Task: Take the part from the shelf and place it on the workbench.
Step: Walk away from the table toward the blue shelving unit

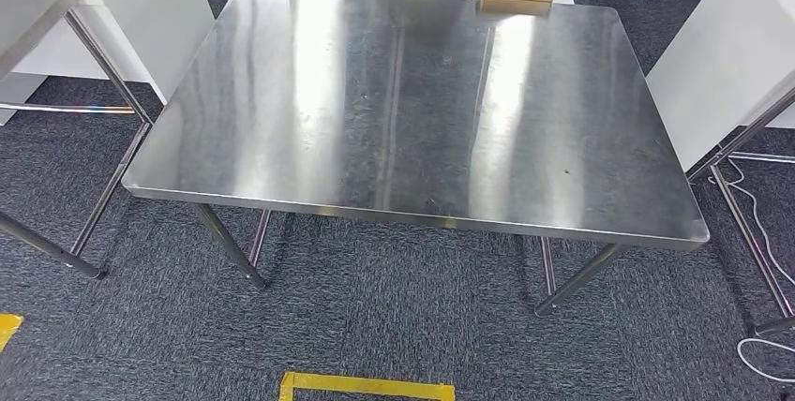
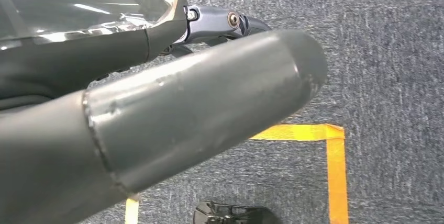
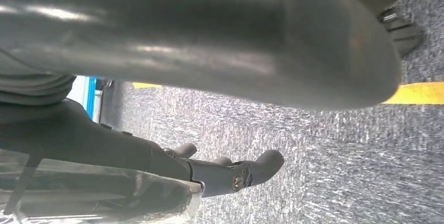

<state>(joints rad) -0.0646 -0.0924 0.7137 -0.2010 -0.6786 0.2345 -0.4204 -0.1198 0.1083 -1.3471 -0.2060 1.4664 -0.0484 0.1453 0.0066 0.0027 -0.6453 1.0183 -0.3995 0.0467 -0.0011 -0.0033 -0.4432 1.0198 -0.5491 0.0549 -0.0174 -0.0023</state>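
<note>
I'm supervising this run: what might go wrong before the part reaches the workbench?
1. The left hand and the right hand are both empty, and the part is still to be gripped, so it may slip.
2. Both hands hang low over carpet, so raising them could clip the workbench edge.

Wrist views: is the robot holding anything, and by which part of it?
No: the dark shapes in clear shiny plastic wrap are the robot's own hands, and both are empty.
</note>
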